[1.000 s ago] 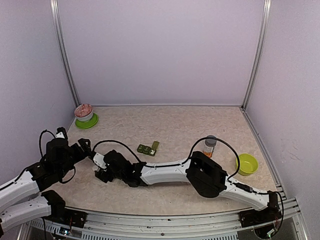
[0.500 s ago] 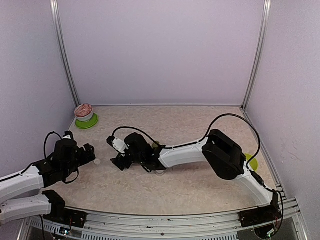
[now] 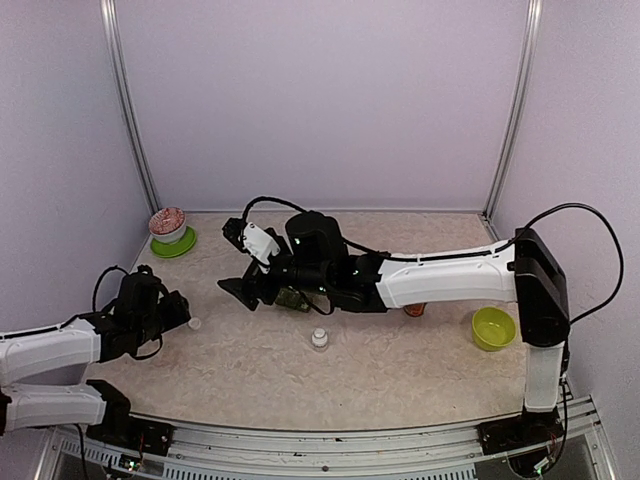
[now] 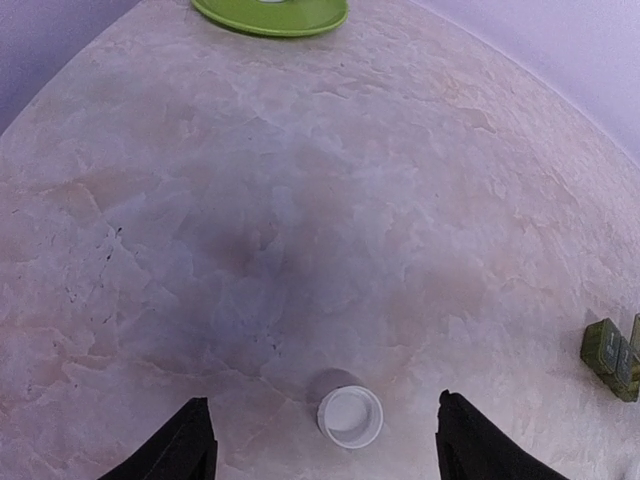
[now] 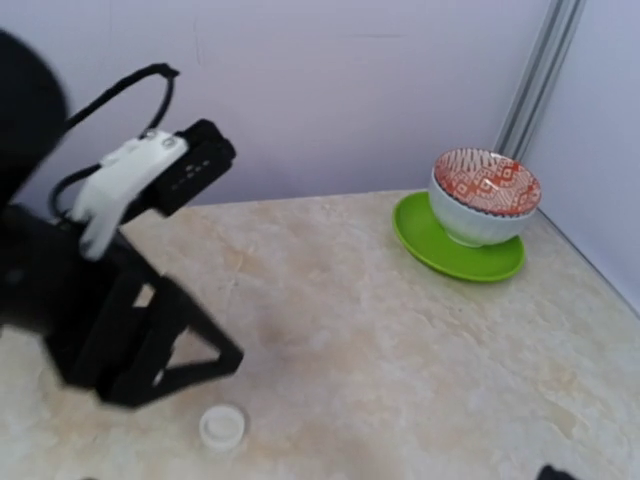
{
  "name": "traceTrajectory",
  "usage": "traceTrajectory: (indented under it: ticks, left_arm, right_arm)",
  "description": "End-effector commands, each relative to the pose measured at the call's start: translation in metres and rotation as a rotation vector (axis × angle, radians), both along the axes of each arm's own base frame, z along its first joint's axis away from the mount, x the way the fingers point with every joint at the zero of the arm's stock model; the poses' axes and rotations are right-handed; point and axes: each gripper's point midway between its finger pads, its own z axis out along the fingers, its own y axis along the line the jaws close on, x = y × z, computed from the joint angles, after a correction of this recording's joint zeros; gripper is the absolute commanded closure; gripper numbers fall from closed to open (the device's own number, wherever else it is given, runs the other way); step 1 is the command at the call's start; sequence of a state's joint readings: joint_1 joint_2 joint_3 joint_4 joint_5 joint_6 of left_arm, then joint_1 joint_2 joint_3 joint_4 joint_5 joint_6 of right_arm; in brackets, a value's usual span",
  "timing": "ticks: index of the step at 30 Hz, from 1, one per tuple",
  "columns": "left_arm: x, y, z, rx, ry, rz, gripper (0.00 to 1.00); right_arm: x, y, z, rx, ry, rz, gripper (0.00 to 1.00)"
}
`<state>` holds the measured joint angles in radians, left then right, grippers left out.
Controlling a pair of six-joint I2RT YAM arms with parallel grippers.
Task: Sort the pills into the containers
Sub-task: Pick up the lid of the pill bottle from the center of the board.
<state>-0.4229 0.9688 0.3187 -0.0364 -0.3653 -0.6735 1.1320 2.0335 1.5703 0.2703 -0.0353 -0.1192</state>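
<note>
Containers [image 3: 292,298]: dark green strip lying on the counter [image 3: 420,245] near its middle, partly covered by the right arm [image 3: 440,280].

Top view. The right tool [image 3: 240,290] hangs just left of the strip, jaws apart, nothing in them. The left tool [image 3: 178,312] sits low at the left side, pointing right, with a small white cap [image 3: 194,323] just beside its tips. A small white bottle [image 3: 319,339] stands upright on the near side of the strip, apart from it. The lime-green bowl [image 3: 493,328] is at the right. An orange item [image 3: 415,310] to its left is mostly hidden by the arm. A patterned bowl [image 3: 168,224] sits on a green plate [image 3: 175,246] in the far left corner.

Left wrist view. The left tool [image 4: 320,400] is open. Its two dark fingers [image 4: 190,445] stand wide, with the cap [image 4: 350,416] open side up between them, touching neither. Containers [image 4: 608,348] are at the right edge, cut by the frame, well apart from the cap. The plate's rim [image 4: 270,15] is at the top.

Right wrist view. Looks across the counter at the left tool, the cap [image 5: 222,427] lying just beside its fingers. The patterned bowl [image 5: 487,195] on its plate [image 5: 455,252] is at the right, near the corner post. Of the right tool's own fingers only a dark tip shows at the bottom edge.
</note>
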Motion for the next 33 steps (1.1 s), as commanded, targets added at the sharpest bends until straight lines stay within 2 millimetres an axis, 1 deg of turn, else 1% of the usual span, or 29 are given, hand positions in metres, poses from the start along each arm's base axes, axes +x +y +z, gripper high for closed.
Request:
traceTrajectory:
  ticks: [1, 3, 5, 8, 13, 17, 18, 19, 20, 23, 25, 28, 30, 33]
  left_arm:
    - [0.016, -0.005, 0.005, -0.062, -0.018, -0.031, 0.33]
    - [0.019, -0.007, -0.002, -0.082, 0.003, -0.043, 0.34]
    - [0.023, -0.007, -0.009, -0.093, 0.025, -0.045, 0.37]
    - [0.028, -0.008, -0.017, -0.097, 0.054, -0.052, 0.38]
    - [0.033, -0.012, -0.025, -0.108, 0.073, -0.072, 0.39]
    - [0.035, -0.014, -0.032, -0.115, 0.102, -0.086, 0.44]
    - [0.034, -0.014, -0.033, -0.116, 0.107, -0.087, 0.46]
    - [0.034, -0.015, -0.035, -0.116, 0.112, -0.090, 0.51]
    - [0.033, -0.015, -0.036, -0.117, 0.113, -0.092, 0.53]
    - [0.030, -0.015, -0.039, -0.122, 0.121, -0.094, 0.54]
    - [0.028, -0.015, -0.041, -0.122, 0.127, -0.099, 0.57]
    - [0.026, -0.014, -0.042, -0.124, 0.131, -0.096, 0.59]
    - [0.025, -0.014, -0.042, -0.126, 0.138, -0.093, 0.63]
    - [0.024, -0.014, -0.040, -0.131, 0.148, -0.090, 0.63]
  right_arm:
    - [-0.007, -0.023, 0.010, -0.020, -0.019, -0.003, 0.07]
    - [-0.009, -0.034, 0.015, -0.023, -0.027, -0.017, 0.07]
    - [-0.010, -0.044, 0.020, -0.022, -0.042, -0.032, 0.06]
    - [-0.007, -0.056, 0.028, -0.016, -0.053, -0.062, 0.05]
    - [-0.003, -0.066, 0.031, -0.015, -0.051, -0.081, 0.05]
    - [0.002, -0.068, 0.026, -0.034, -0.052, -0.099, 0.04]
    - [0.002, -0.067, 0.026, -0.034, -0.052, -0.099, 0.04]
    - [0.002, -0.067, 0.026, -0.033, -0.050, -0.096, 0.04]
    - [0.002, -0.067, 0.025, -0.035, -0.050, -0.095, 0.04]
    - [0.002, -0.066, 0.025, -0.035, -0.049, -0.093, 0.04]
    - [0.003, -0.065, 0.024, -0.041, -0.050, -0.094, 0.04]
    - [0.005, -0.066, 0.022, -0.047, -0.047, -0.097, 0.04]
    - [0.006, -0.066, 0.022, -0.047, -0.044, -0.098, 0.03]
    - [0.007, -0.066, 0.021, -0.054, -0.040, -0.099, 0.03]
